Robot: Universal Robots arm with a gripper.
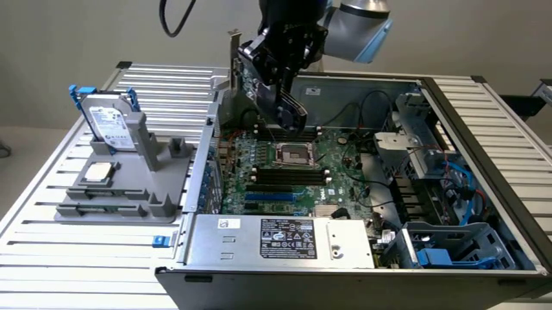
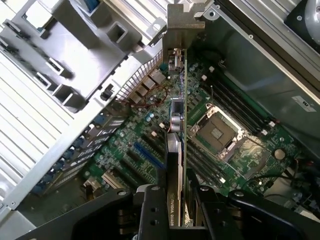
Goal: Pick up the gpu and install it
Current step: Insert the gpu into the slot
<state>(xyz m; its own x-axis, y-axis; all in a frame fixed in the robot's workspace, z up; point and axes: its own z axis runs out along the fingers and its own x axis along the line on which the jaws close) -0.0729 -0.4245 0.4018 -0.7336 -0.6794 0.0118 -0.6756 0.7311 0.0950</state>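
Green circuit board on one face and black cooler cover on the other, the thin rectangular gpu [image 1: 265,87] hangs on edge in the robot arm's black gripper [image 2: 178,216]. The fingers [image 2: 150,212] are closed to a narrow gap, one pressed on each face of the card. Its silver metal end bracket [image 2: 185,22] points toward the case's rear wall, on the exterior view's left.

The card sits above the green motherboard [image 1: 332,161] of the open grey computer case [image 1: 483,161], over the ground between the expansion slots and the square silver processor socket [image 1: 291,154]. It is not seated in any slot. Black memory slots [image 1: 280,174] run just beside the socket, and a blue expansion slot [image 1: 267,194] lies nearer the silver power supply box [image 1: 285,239] with its black label.

Outside the case, on the exterior view's left, a grey plastic holder [image 1: 129,200] stands on the slatted metal desk [image 1: 52,258]. It carries a silver hard drive [image 1: 112,123] upright in a blue-handled frame and a small square silver processor chip [image 1: 97,171] lying flat.
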